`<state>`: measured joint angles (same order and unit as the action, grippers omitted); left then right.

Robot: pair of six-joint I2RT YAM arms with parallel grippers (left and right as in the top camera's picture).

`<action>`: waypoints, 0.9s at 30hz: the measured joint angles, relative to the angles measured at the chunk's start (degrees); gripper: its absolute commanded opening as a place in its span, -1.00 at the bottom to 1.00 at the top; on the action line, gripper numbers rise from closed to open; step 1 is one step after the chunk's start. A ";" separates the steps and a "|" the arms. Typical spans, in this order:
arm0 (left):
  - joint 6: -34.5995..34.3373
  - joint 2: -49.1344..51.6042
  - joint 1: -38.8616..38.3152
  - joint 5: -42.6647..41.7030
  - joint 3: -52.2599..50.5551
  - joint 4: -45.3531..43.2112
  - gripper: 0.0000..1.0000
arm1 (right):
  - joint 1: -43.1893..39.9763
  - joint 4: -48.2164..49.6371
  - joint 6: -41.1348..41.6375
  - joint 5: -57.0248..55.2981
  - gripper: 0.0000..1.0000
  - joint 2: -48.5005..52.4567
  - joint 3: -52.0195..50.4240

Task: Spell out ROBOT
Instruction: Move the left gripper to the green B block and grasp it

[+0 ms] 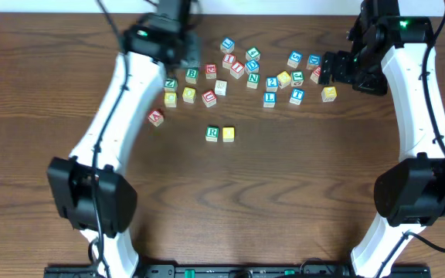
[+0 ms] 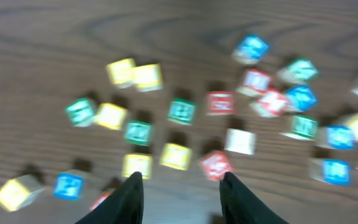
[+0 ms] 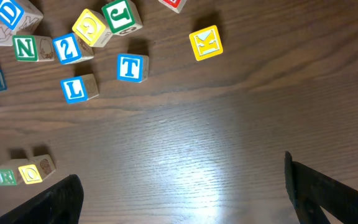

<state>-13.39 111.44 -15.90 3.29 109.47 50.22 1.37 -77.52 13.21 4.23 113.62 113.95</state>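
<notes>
A green R block (image 1: 212,133) and a yellow O block (image 1: 228,133) sit side by side at mid-table; they also show in the right wrist view, R (image 3: 6,176) and O (image 3: 33,172). A blue T block (image 3: 131,67) lies among the scattered blocks, also seen in the overhead view (image 1: 297,96). My left gripper (image 1: 184,54) hovers over the back left of the scatter; its fingers (image 2: 180,186) are open and empty, and that view is blurred. My right gripper (image 1: 327,69) is open wide and empty (image 3: 182,180) above bare wood, at the right end of the scatter.
Several letter blocks lie scattered across the back of the table. Among them are a blue L (image 3: 76,88), a yellow K (image 3: 206,43), a green N (image 3: 25,47) and a red block (image 1: 155,117) apart at the left.
</notes>
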 measured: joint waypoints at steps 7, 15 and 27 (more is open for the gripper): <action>3.56 8.09 4.94 -4.79 0.02 0.87 -0.18 | 0.00 0.20 0.00 0.00 0.98 0.00 0.00; 6.62 14.10 2.43 -7.02 0.00 -1.86 0.07 | 0.00 0.20 0.00 -0.24 0.98 0.00 0.00; 10.29 18.67 2.38 -6.19 -0.04 -13.53 0.39 | 0.00 -0.13 0.00 -0.26 0.99 0.00 0.00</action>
<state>-3.09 130.10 -13.52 -2.90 109.43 36.69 1.37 -77.65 13.21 3.97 113.62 113.95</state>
